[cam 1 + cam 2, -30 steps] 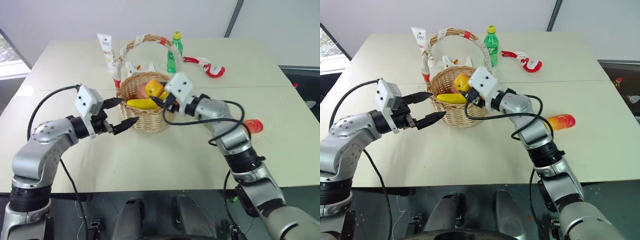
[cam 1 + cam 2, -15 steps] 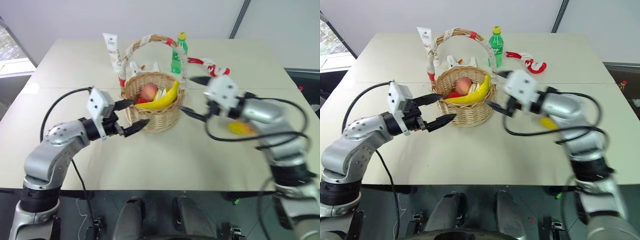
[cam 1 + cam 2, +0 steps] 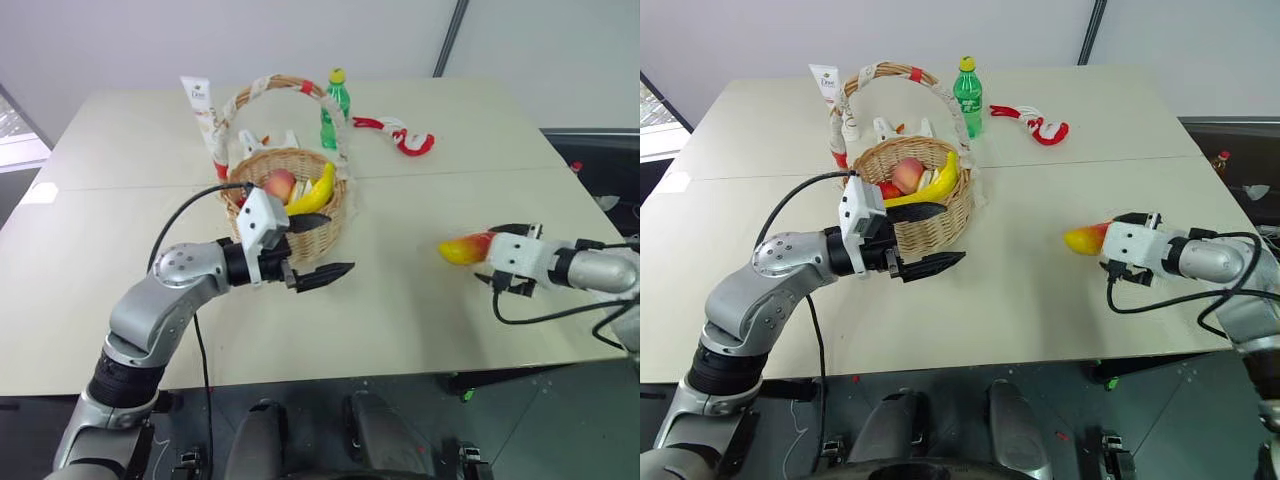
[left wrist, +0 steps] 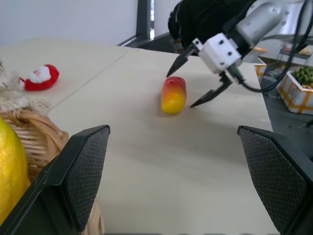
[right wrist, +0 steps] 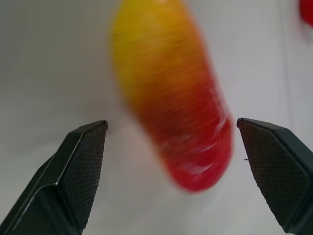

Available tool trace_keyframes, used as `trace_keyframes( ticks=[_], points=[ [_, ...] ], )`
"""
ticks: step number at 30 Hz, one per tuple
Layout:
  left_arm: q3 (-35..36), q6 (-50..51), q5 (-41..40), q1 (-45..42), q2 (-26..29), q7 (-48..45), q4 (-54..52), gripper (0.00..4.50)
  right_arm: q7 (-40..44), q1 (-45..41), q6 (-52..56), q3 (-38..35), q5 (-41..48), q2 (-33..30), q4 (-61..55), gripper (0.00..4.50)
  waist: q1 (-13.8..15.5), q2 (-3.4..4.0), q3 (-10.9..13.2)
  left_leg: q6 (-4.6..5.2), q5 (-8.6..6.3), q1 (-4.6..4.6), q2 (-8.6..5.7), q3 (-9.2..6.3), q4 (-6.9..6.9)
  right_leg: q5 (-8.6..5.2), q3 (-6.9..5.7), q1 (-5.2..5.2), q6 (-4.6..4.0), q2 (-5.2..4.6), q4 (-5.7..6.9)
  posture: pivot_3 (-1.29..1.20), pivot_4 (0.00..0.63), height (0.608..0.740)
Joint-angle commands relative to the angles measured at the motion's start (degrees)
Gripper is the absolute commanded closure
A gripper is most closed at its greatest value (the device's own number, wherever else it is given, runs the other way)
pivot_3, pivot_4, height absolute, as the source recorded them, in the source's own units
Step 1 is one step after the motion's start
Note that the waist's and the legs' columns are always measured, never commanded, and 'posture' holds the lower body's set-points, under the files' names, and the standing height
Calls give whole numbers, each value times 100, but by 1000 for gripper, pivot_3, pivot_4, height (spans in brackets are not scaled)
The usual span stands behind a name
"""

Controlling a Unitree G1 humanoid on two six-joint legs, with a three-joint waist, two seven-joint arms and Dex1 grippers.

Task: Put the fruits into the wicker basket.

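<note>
Upper centre: banana [image 3: 936, 184] and peach [image 3: 907, 175] already in our basket [image 3: 940, 222] — mango [image 3: 464, 247] remains at right on the table [image 3: 400, 300], between our right gripper's [image 4: 194, 74] spread fingers; left gripper [image 3: 325, 250] open, empty

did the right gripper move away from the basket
Yes. The right gripper has swung from the basket rightward to the mango on the table.

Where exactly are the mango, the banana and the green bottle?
mango [image 4: 173, 95], left wrist view, middle of its body
banana [image 3: 316, 193], left eye view, middle of its curve in the basket
green bottle [image 3: 968, 92], right eye view, its body below the cap
</note>
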Motion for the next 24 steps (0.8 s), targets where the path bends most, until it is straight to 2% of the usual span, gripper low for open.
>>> trace_keyframes(
  ticks=[1, 2, 5, 7, 9, 10, 15, 18, 21, 24],
  points=[
    [85, -85, 41, 24, 23, 73, -168, 0, -370, -445, -548, 242, -388, 214, 681, 80, -2, 0, 0, 0, 0, 1, 0, 0, 0, 0, 0, 2, 0, 0, -1, 0, 150, 740],
    [107, -74, 42, 57, 34, 104, -202, 0, -392, -522, -658, 311, -454, 260, 863, 80, 4, 0, 0, 0, 0, 2, 0, 0, 1, 0, 1, 4, 1, 0, -2, 0, 150, 740],
    [145, -47, 31, 112, 60, 156, -265, 0, -369, -600, -841, 359, -455, 309, 1096, 946, 9, -2, -1, 0, 0, 8, -1, 0, 2, 1, 3, 17, 1, -3, -6, 0, 150, 740],
    [181, -33, 19, 176, 94, 185, -307, 0, -400, -609, -892, 314, -413, 352, 1107, 2003, 12, -2, -1, 0, 0, 9, -1, 0, 4, 1, 3, 18, 1, -4, -6, 0, 150, 740],
    [210, -33, 12, 230, 131, 202, -325, 0, -476, -620, -953, 263, -407, 374, 1059, 2865, 14, -2, -1, 0, 0, 9, -1, -2, 5, 1, 4, 19, 1, -4, -6, 0, 150, 740],
    [232, -32, 10, 258, 153, 207, -327, 0, -510, -614, -961, 225, -389, 381, 977, 3125, 8, -2, -1, 0, 0, 9, -1, -2, 5, 1, 4, 19, 1, -4, -6, 0, 150, 740],
    [662, -23, -81, 445, 323, 284, -235, 0, -494, -621, -925, 7, -177, 347, 6, 3125, -2, 5, 4, 1, -1, 9, 0, -3, 2, 1, 6, 16, 1, -2, -6, 0, 150, 740],
    [1164, 27, -283, 644, 528, 262, -216, 0, -87, -737, -597, -57, 479, 504, -1026, 3125, -3, 10, 6, 2, -2, 10, 5, -12, 0, 1, 14, 10, 1, 1, -3, 0, 150, 740],
    [1668, 79, -485, 877, 781, 194, -198, 0, 380, -992, 59, 140, 1391, 915, -2146, 3125, -10, 10, 7, 2, -2, 9, 10, -20, 0, 1, 13, 11, 1, 4, -4, 0, 150, 740],
    [1978, 69, -526, 1027, 1000, 179, -169, 0, 433, -1628, 660, 665, 1669, 1715, -2719, 3125, 1, 8, 7, 3, -3, 9, 35, -25, 1, 0, 10, 13, 1, 9, -5, 0, 150, 740]
  ],
)
